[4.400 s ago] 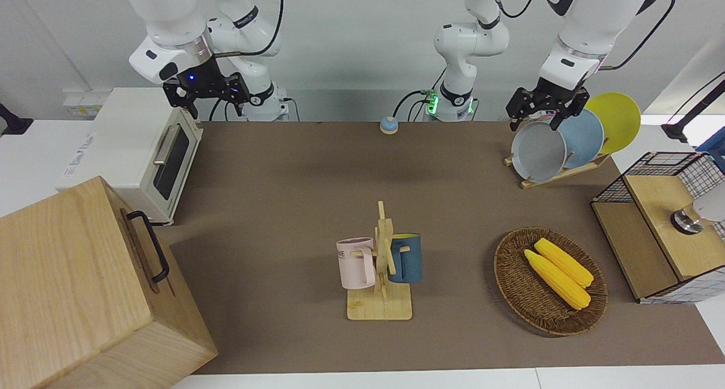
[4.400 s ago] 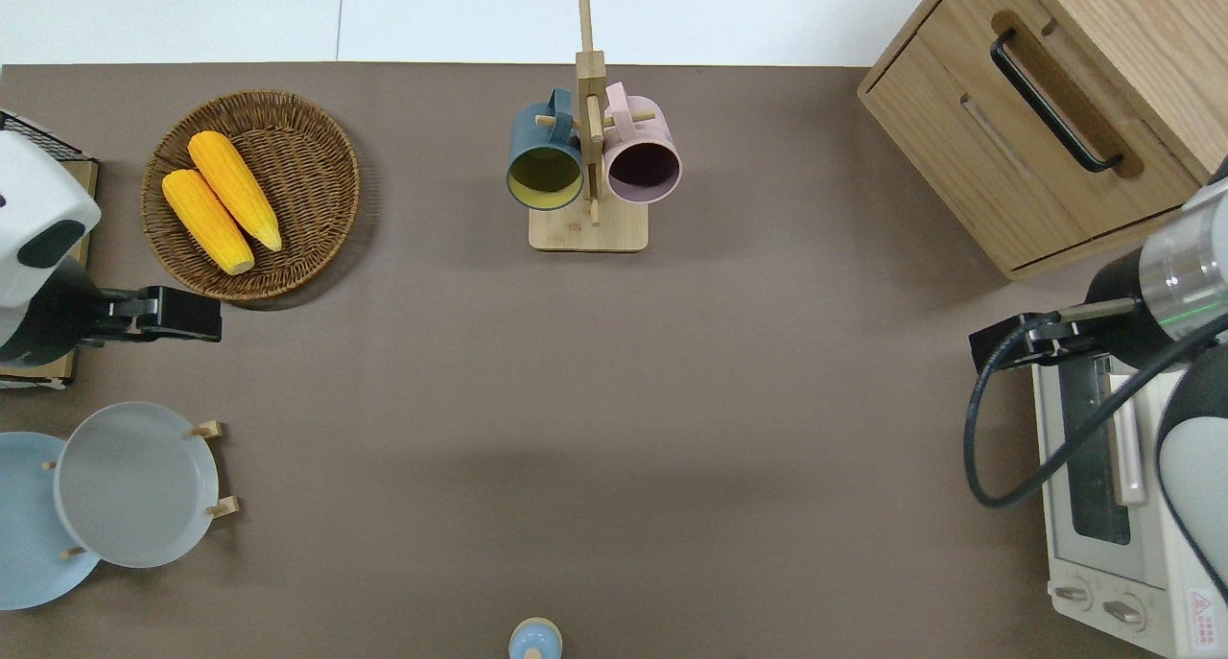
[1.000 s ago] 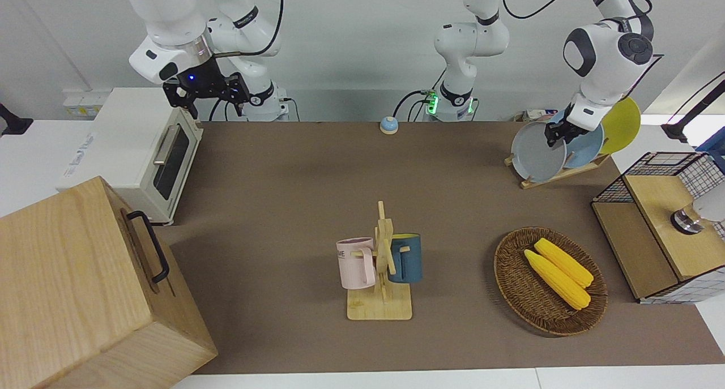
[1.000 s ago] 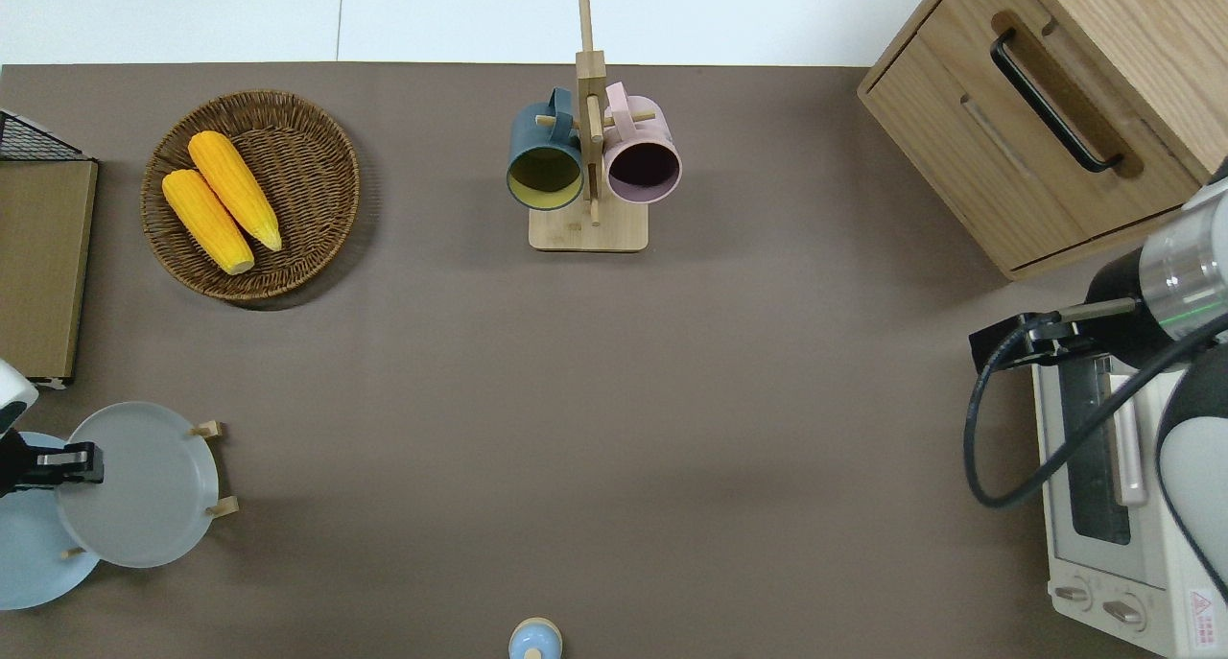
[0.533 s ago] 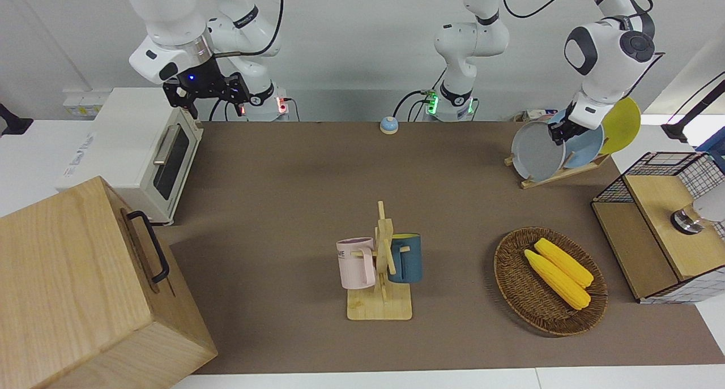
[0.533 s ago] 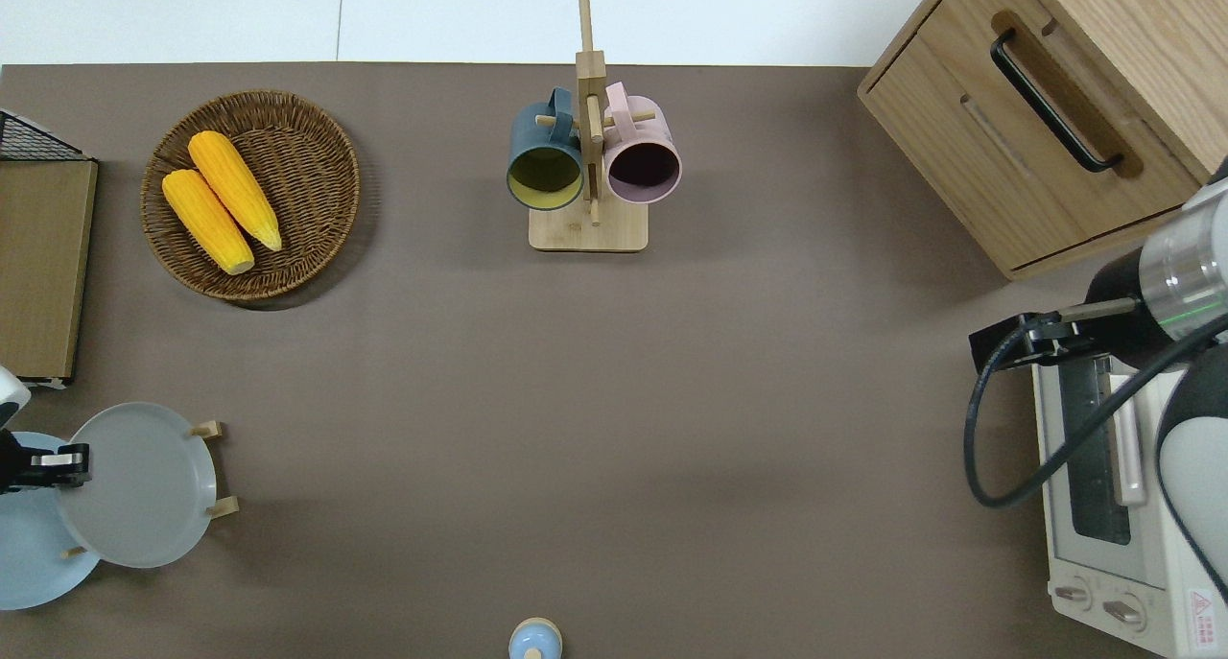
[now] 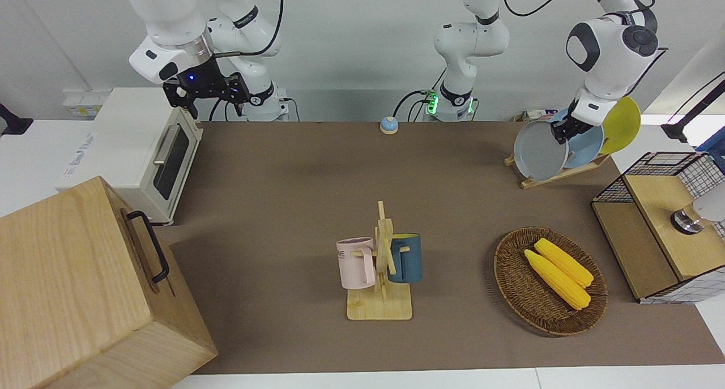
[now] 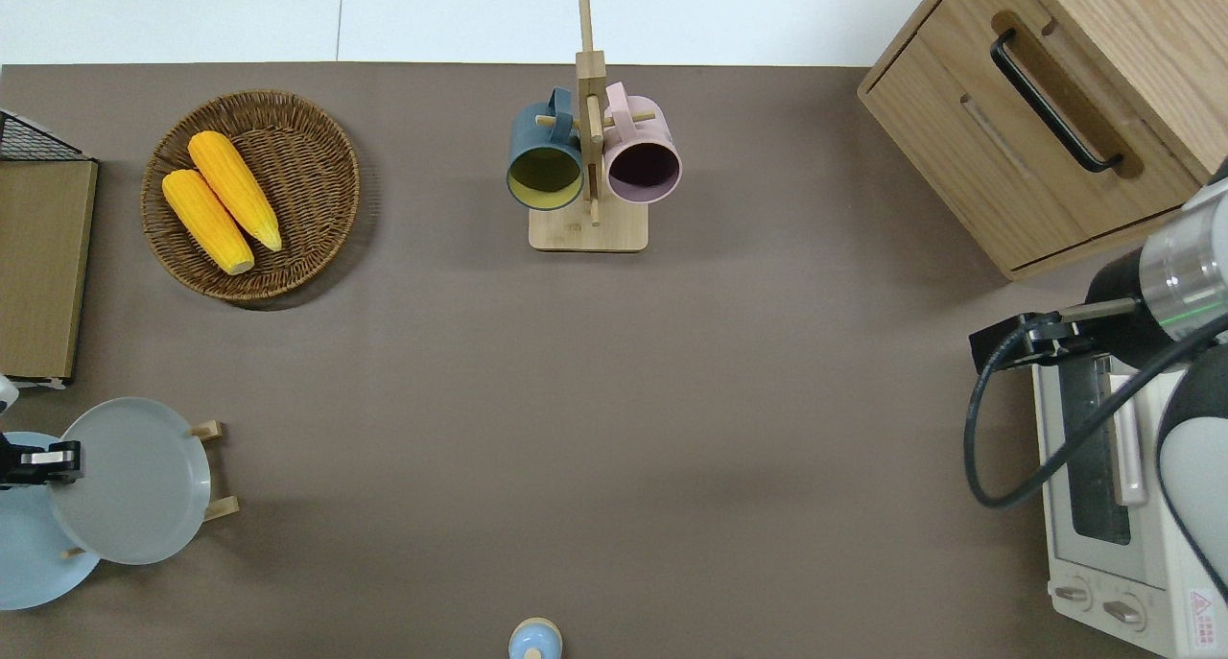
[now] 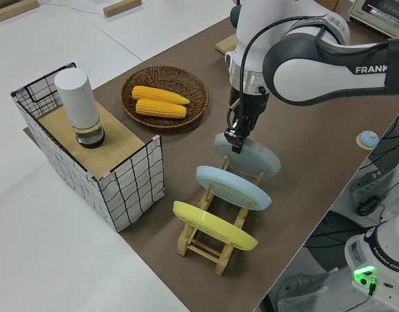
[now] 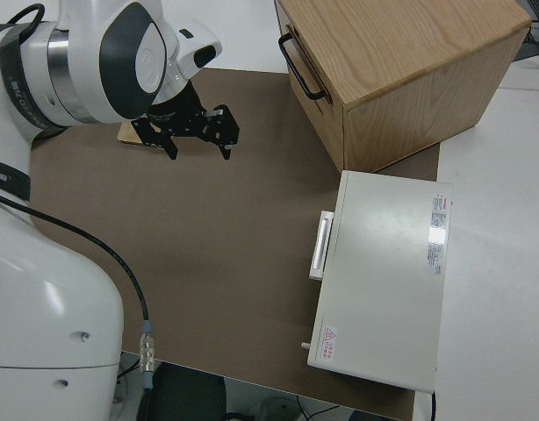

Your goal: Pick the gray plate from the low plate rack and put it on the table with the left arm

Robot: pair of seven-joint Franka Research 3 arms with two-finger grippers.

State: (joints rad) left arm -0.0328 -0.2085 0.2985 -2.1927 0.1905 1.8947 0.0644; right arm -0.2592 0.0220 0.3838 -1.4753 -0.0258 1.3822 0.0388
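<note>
Front view: the left end effector (image 7: 562,133) of the white jointed left arm (image 7: 609,43) is clamped on the upper rim of the round pale gray plate (image 7: 538,151), which leans in the low rack of light wooden slats (image 7: 558,174) near the worktop's (image 7: 294,185) corner at the left arm's end, on the robots' edge. A light blue plate (image 7: 586,147) and a yellow plate (image 7: 622,123) lean in the same rack, each one slot closer to that end. The right arm is parked, its end effector (image 7: 207,92) carrying a blue wrist light — whether that one's fingers are apart or together I cannot tell.

Overhead view: the gray plate (image 8: 129,482) overlaps the light blue plate (image 8: 29,553), and the left end effector (image 8: 43,459) grips the gray plate's rim where the two plates meet. Two pale pegs of the rack (image 8: 216,467) stick out past the gray plate toward the worktop's middle. A woven wicker basket (image 8: 326,160) holding two yellow corn cobs (image 8: 221,201) lies toward the worktop's edge farthest from the robots, and a wooden mug tree (image 8: 587,160) with a dark blue and a pink mug stands mid-worktop near that edge.

Left side view: one finger lies on each face of the gray plate (image 9: 258,156) at its rim — the plate's lower edge sits in the rack's (image 9: 216,250) last slot, the one closest to the worktop's middle.
</note>
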